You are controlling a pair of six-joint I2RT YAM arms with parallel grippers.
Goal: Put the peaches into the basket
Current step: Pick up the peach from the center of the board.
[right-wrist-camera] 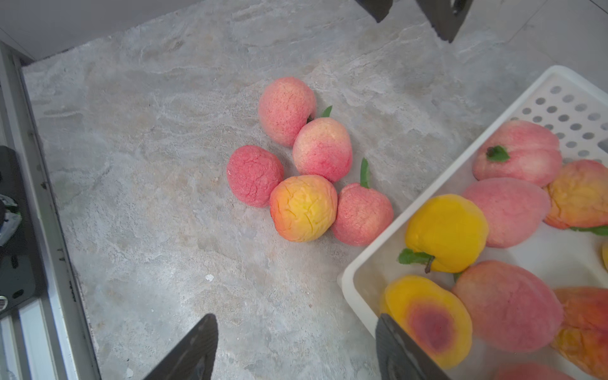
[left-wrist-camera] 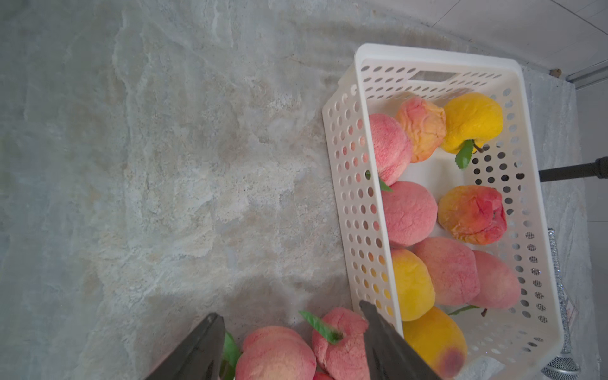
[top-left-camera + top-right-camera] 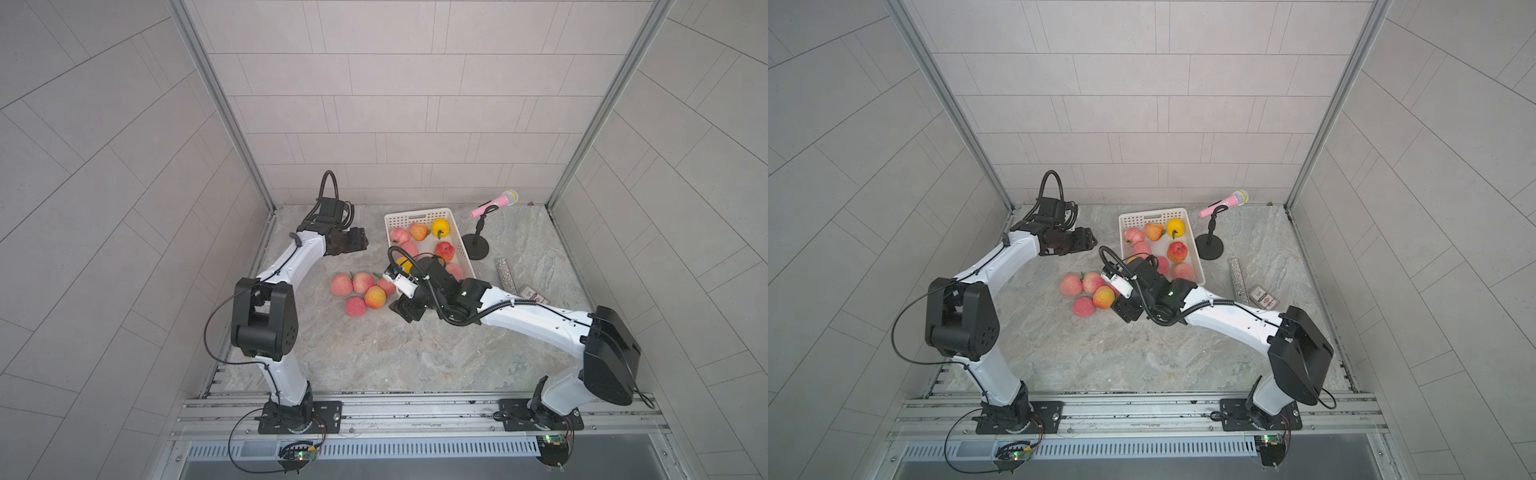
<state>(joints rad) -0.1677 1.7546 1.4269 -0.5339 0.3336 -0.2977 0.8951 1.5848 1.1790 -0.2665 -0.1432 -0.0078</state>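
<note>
The right gripper [image 1: 296, 317] hung open, empty, by the basket's [image 1: 371, 253] corner, placed to reach five loose peaches [image 1: 302, 207]. The left gripper [image 2: 289, 309] gaped empty too.

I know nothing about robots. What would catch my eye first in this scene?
Probably the bright fruit: five loose peaches huddle together on the grey stone-look table, right beside a white basket that holds more pink, orange and yellow ones. Next comes the odd one out, a pink microphone on a black stand, on the basket's other side near the back wall.
</note>
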